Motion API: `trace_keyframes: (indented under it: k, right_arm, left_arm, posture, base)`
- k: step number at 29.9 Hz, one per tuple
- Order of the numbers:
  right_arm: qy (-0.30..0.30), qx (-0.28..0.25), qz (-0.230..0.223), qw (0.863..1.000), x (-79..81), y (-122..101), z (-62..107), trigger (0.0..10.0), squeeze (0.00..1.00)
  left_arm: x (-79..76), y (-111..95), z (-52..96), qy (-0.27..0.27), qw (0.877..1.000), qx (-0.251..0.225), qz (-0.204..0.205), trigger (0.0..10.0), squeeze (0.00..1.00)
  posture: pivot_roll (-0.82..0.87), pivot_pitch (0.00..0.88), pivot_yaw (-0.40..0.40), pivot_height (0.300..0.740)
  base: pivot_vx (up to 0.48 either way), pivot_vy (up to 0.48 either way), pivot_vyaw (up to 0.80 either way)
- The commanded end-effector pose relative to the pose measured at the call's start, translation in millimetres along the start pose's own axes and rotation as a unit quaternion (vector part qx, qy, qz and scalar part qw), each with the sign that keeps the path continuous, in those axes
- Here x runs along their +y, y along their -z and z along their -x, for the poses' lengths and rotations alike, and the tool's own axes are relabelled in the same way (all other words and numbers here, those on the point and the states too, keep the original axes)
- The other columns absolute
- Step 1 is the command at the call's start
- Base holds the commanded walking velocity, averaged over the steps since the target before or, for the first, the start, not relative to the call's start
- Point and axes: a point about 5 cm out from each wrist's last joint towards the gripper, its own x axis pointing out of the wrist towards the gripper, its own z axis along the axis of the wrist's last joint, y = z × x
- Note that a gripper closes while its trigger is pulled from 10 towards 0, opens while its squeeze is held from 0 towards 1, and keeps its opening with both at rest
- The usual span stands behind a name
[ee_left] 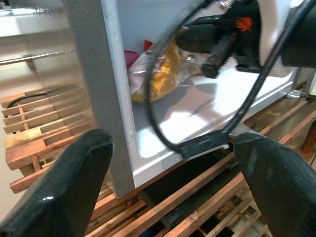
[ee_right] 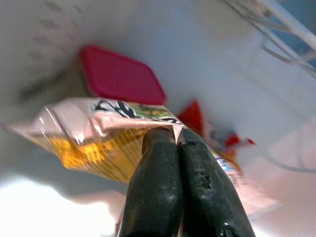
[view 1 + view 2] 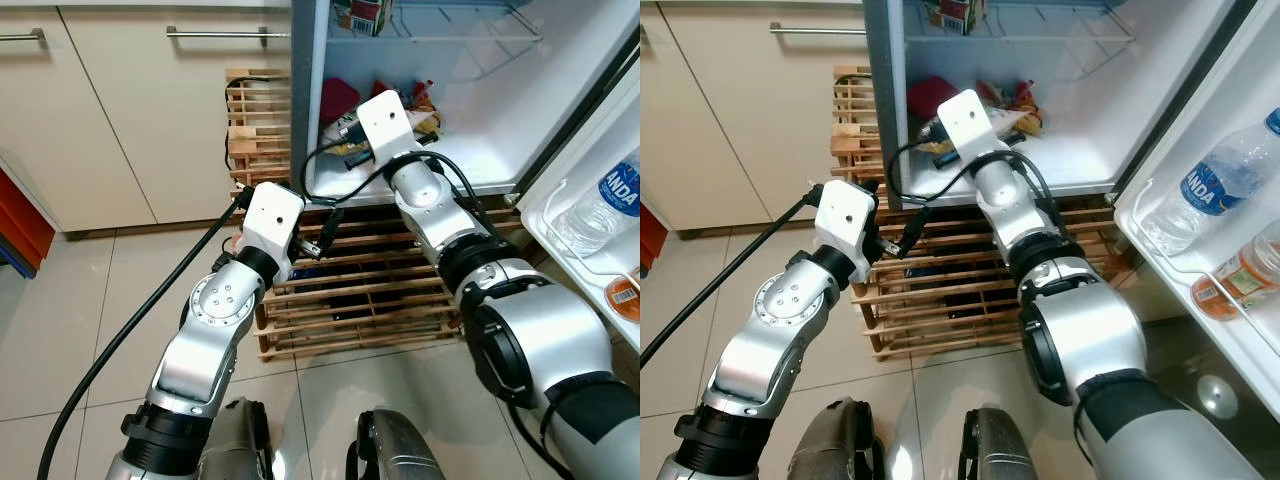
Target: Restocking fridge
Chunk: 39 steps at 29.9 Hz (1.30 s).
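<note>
Glossy clear plastic snack bag (image 2: 94,133), slatted bare wood pallet (image 3: 370,300), glossy floor tiles (image 3: 60,320)

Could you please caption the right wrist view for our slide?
Right gripper pinching a clear yellow snack bag inside the fridge.

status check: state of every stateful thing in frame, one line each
fridge door: open
left gripper: open, empty, outside the fridge by the wooden pallet
right gripper: shut on the snack bag edge, inside the fridge
snack bag: lying on the fridge floor, pinched
water bottle: leaning in the door shelf
</note>
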Motion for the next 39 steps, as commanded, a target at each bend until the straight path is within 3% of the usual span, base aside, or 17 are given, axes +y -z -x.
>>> trace_keyframes:
  k: [1,8,9,11,15,16,21,25,26,28,29,31,32,33,34,38,39]
  right_arm:
    - [0.02,-0.004,0.002,1.0,-9.8,1,0.2,0.0,0.0]
    - [0.052,-0.002,-0.014,0.999,-27.9,-3,-1.4,0.0,0.0]
    - [0.058,0.001,-0.032,0.998,-31.1,-3,-1.8,0.0,0.0]
    - [0.072,0.019,-0.115,0.991,-37.5,-1,-2.4,0.0,0.0]
    - [0.083,0.054,-0.29,0.952,-44.0,5,-3.0,0.0,0.0]
    - [0.083,0.054,-0.29,0.952,-44.0,5,-3.0,0.0,0.0]
    - [0.047,0.076,-0.434,0.896,-42.9,-3,-7.4,0.0,0.0]
    - [0.026,0.081,-0.498,0.863,-46.3,-13,-10.1,0.0,0.0]
    - [0.026,0.081,-0.498,0.863,-46.3,-13,-10.1,0.0,0.0]
    - [0.028,0.074,-0.535,0.841,-53.8,-21,-11.8,0.0,0.0]
    - [0.028,0.074,-0.535,0.841,-53.8,-21,-11.8,0.0,0.0]
    - [0.025,0.063,-0.565,0.822,-59.8,-31,-13.6,0.0,0.0]
    - [0.025,0.063,-0.565,0.822,-59.8,-31,-13.6,0.0,0.0]
    - [0.027,0.059,-0.589,0.806,-63.7,-36,-14.5,0.0,0.0]
    - [0.028,0.058,-0.599,0.798,-65.5,-38,-14.7,0.0,0.0]
    - [0.053,0.045,-0.608,0.791,-77.6,-41,-14.2,0.0,0.0]
    - [0.075,0.036,-0.616,0.784,-86.0,-41,-13.2,0.0,0.0]
  left_arm:
    - [-5.3,1,-2.3,0.011,1.0,0.0,-0.006,10.0,0.0]
    - [-6.0,0,-4.6,0.015,1.0,-0.002,-0.007,10.0,0.0]
    - [-5.7,0,-4.8,0.015,1.0,-0.002,-0.008,10.0,0.0]
    - [-5.4,0,-5.1,0.015,1.0,-0.002,-0.008,10.0,0.0]
    - [-7.0,0,-5.9,0.017,1.0,-0.002,-0.008,10.0,0.0]
    - [-7.0,0,-5.9,0.017,1.0,-0.002,-0.008,10.0,0.0]
    - [-6.6,-2,-6.6,0.015,1.0,-0.006,-0.007,10.0,0.0]
    - [-6.9,-2,-6.1,0.012,1.0,-0.006,-0.002,10.0,0.0]
    - [-6.9,-2,-6.1,0.012,1.0,-0.006,-0.002,10.0,0.0]
    - [-7.7,-2,-5.4,0.011,1.0,-0.006,-0.001,10.0,0.0]
    - [-7.7,-2,-5.4,0.011,1.0,-0.006,-0.001,10.0,0.0]
    - [-7.7,-2,-5.2,0.009,1.0,-0.006,0.0,10.0,0.0]
    - [-7.7,-2,-5.2,0.009,1.0,-0.006,0.0,10.0,0.0]
    - [-6.8,-2,-5.4,0.007,1.0,-0.006,0.002,10.0,0.0]
    - [-6.6,-2,-5.6,0.006,1.0,-0.006,0.003,10.0,0.0]
    - [-6.6,-3,-6.3,0.005,1.0,-0.007,0.004,10.0,0.0]
    - [-6.7,-2,-6.3,0.005,1.0,-0.007,0.004,10.0,0.0]
  posture:
    - [0.01,0.084,-0.077,0.675]
    - [0.01,0.075,-0.074,0.675]
    - [0.01,0.074,-0.075,0.675]
    - [0.0,0.073,-0.077,0.675]
    - [0.01,0.069,-0.08,0.675]
    - [0.01,0.069,-0.08,0.675]
    - [0.01,0.074,-0.088,0.675]
    - [0.01,0.078,-0.094,0.675]
    - [0.01,0.078,-0.094,0.675]
    - [0.01,0.08,-0.099,0.675]
    - [0.01,0.08,-0.099,0.675]
    - [0.01,0.08,-0.099,0.675]
    - [0.01,0.08,-0.099,0.675]
    - [0.01,0.081,-0.102,0.675]
    - [0.01,0.081,-0.102,0.675]
    - [0.0,0.081,-0.104,0.675]
    - [0.0,0.081,-0.109,0.675]
  base:
    - [0.0,0.0,0.0]
    - [0.0,0.0,0.0]
    - [0.0,0.0,0.0]
    - [0.0,0.0,0.0]
    - [0.0,0.0,0.0]
    - [0.0,0.0,0.0]
    - [0.0,0.0,0.0]
    - [0.0,0.0,0.0]
    - [0.0,0.0,0.0]
    - [0.0,0.0,0.0]
    - [0.0,0.0,0.0]
    - [0.0,0.0,0.0]
    - [0.0,0.0,0.0]
    - [0.0,0.0,0.0]
    - [0.0,0.0,0.0]
    - [0.0,0.0,0.0]
    - [0.0,0.0,0.0]
